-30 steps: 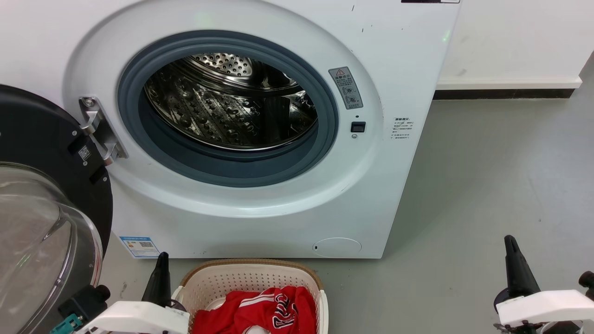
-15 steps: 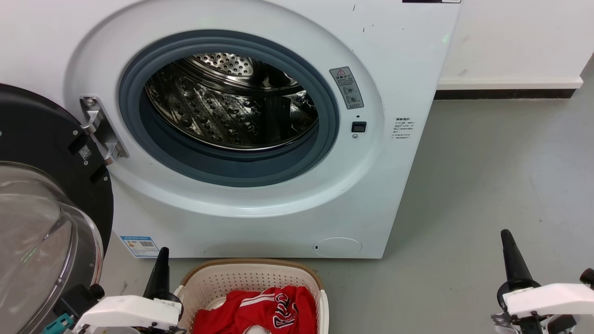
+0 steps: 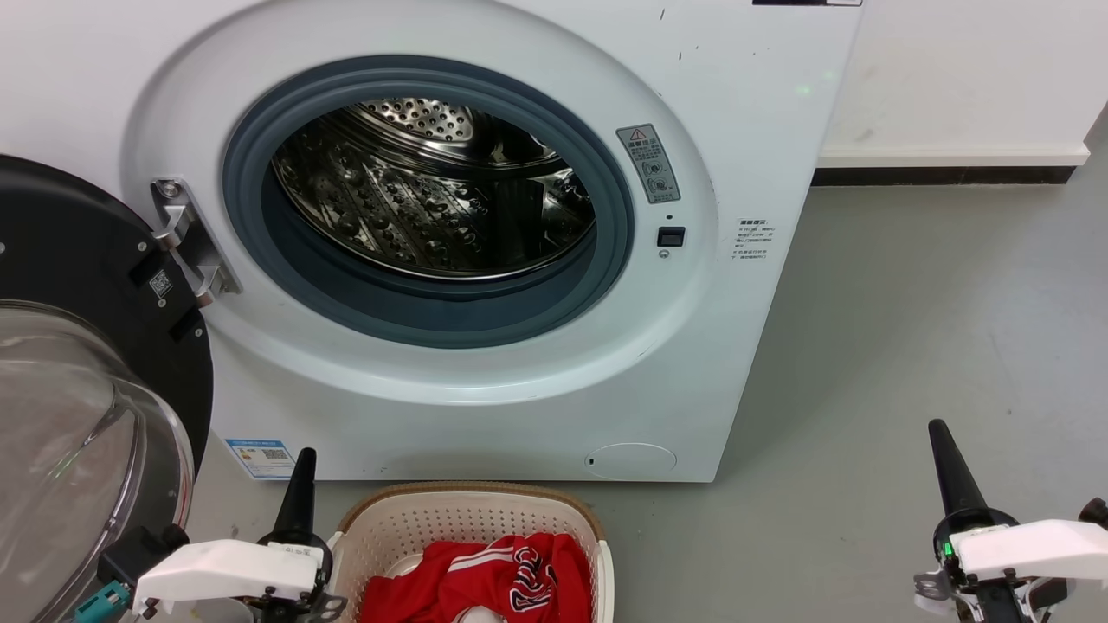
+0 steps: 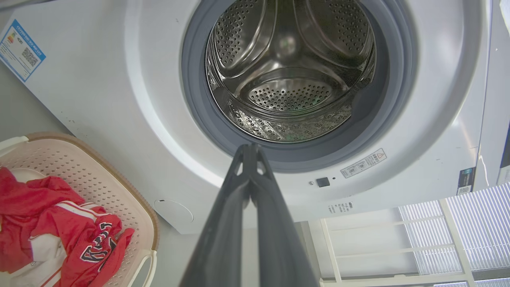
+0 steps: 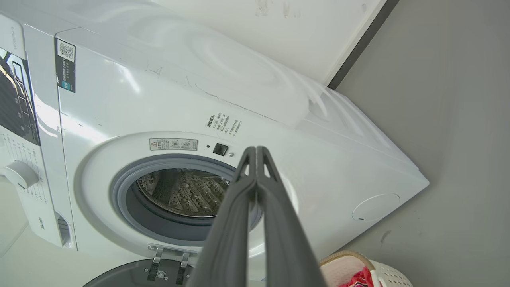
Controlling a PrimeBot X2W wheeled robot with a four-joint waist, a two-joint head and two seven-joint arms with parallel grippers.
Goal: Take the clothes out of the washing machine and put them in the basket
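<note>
The white washing machine (image 3: 744,104) stands with its door (image 3: 78,260) swung open to the left; its steel drum (image 3: 433,199) holds no fabric that I can see. Red clothes (image 3: 485,580) lie in the cream basket (image 3: 467,519) on the floor in front of it; the left wrist view shows the clothes (image 4: 59,231) and basket (image 4: 99,179) at lower left. My left gripper (image 3: 303,467) is shut and empty, just left of the basket. My right gripper (image 3: 939,441) is shut and empty over the floor, far right. The fingertips meet in both wrist views (image 4: 249,149) (image 5: 255,151).
The glass door bowl (image 3: 69,433) juts out at lower left beside my left arm. Grey floor (image 3: 935,329) stretches right of the machine to a white wall with a dark skirting strip (image 3: 943,173). A white slatted frame (image 4: 438,239) shows in the left wrist view.
Both arms have barely moved, and both grippers' fingertips now sit slightly higher. The right arm now shows a green light. Clothes and basket are unchanged.
</note>
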